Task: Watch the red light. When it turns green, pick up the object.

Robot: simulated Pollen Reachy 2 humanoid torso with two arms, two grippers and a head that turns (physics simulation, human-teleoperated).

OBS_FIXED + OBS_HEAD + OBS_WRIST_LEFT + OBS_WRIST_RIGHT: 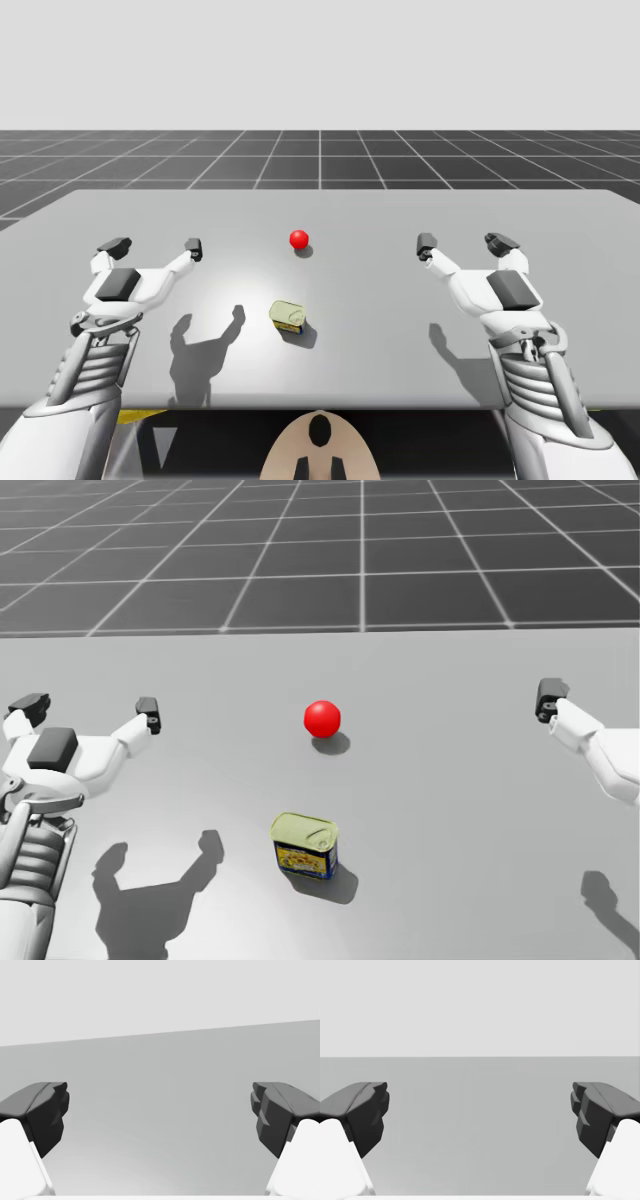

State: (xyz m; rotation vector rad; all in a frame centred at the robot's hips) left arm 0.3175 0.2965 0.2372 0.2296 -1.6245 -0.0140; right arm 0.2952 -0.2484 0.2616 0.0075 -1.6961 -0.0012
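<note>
Table lies under left end effector and right end effector, both spread wide, holding nothing.

The worktop is a plain, pale grey slab, and its far edge at 12 o'clock meets a dark gridded floor. Two things lie on it. A small red ball light sits near the middle, a little toward 12 o'clock. A squat, round-cornered can, pale yellow-green on top with blue and yellow sides, stands upright at about 6 o'clock from the light, well apart from it. Each casts a small shadow toward 5 o'clock.
</note>
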